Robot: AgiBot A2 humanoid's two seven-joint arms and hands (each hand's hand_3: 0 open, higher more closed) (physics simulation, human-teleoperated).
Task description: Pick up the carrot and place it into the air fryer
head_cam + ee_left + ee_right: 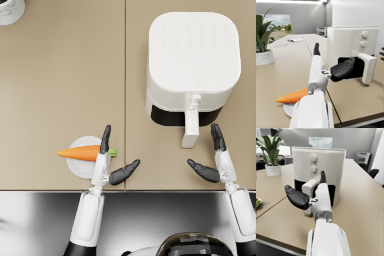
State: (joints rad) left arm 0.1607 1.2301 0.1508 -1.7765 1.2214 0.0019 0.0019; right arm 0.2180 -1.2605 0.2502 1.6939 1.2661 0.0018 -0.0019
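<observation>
Orange tapered carrot (pixel 82 152) lies on a small round white plate (pixel 80 167) on the tan table (pixel 60 90). Left hand (pixel 107 162) hovers over its green stem end, open, holding nothing. Right hand (pixel 215 160), equally open, sits by the white air fryer (pixel 192 60).

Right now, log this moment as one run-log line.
carrot: on white plate, not held | left hand: open, over carrot | right hand: open, beside air fryer handle | drawer: closed
</observation>
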